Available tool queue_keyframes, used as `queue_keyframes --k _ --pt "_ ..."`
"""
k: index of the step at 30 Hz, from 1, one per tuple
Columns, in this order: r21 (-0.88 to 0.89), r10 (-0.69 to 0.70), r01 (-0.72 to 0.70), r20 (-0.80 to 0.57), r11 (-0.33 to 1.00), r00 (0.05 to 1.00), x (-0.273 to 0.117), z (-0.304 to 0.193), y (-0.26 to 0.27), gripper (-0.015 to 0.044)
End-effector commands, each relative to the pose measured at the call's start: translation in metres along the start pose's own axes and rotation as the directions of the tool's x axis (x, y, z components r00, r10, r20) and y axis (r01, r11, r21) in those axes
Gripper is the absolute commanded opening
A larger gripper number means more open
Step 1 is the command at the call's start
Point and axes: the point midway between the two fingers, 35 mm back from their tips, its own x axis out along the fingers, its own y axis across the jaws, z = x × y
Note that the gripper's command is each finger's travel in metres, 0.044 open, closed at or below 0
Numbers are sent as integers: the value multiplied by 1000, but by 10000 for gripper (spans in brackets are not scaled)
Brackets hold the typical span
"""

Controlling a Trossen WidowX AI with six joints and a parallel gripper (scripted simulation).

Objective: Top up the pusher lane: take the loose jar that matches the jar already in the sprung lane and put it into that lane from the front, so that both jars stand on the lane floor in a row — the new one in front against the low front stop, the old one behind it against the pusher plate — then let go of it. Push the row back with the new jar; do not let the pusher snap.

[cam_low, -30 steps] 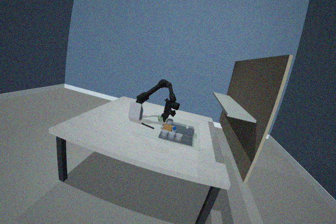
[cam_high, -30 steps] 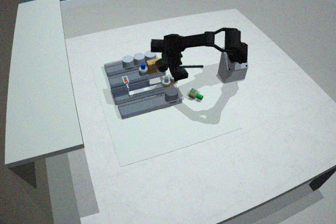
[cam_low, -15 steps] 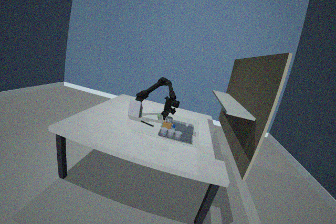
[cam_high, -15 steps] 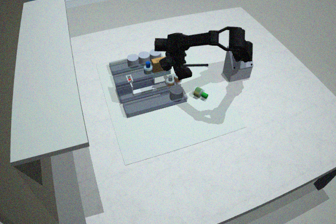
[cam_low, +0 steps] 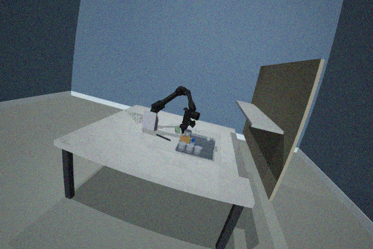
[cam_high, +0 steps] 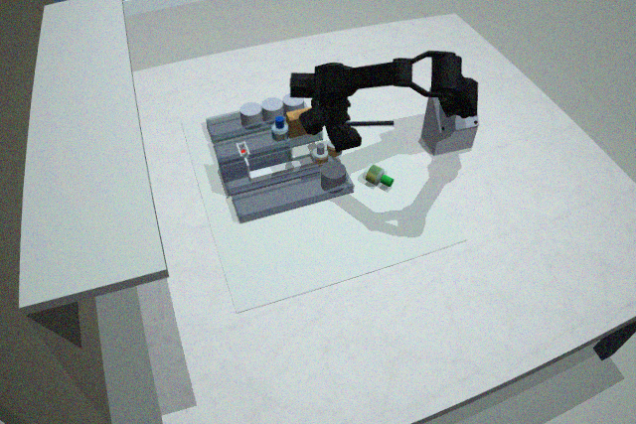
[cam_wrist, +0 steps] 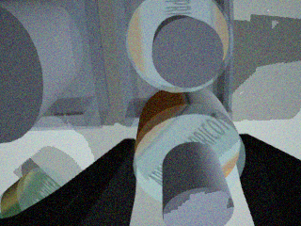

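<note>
My gripper is shut on a jar with an apricot label and a grey cap. It holds the jar just outside the front end of the sprung lane. The matching lane jar, with the same pale and orange label and grey cap, stands upright inside the lane near its front. In the wrist view the held jar overlaps the lane's front end; whether the two jars touch, and how high the held one is, I cannot tell. The pusher plate and the low front stop are not clearly visible. A white bar runs along the lane behind the lane jar.
A green-capped jar lies on its side before the rack. A wide grey-lidded jar stands in the neighbouring lane. A blue-capped jar, an orange box and three pale cans occupy other lanes. A black rod lies nearby.
</note>
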Motion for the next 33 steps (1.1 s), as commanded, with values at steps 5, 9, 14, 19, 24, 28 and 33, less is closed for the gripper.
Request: queue_keyframes --k 5,9,14,19,24,28,33 --pt "-16 1 0 23 1000 1000 -3 12 1 0" --pt "-16 1 0 23 1000 1000 -4 13 1 0" --pt "-17 1 0 24 1000 1000 -4 15 2 0" --pt "-17 1 0 24 1000 1000 -5 16 2 0" --pt "-17 1 0 24 1000 1000 -5 18 2 0" --pt "-17 1 0 24 1000 1000 -6 19 2 0" --pt "-17 1 0 24 1000 1000 -6 21 2 0"
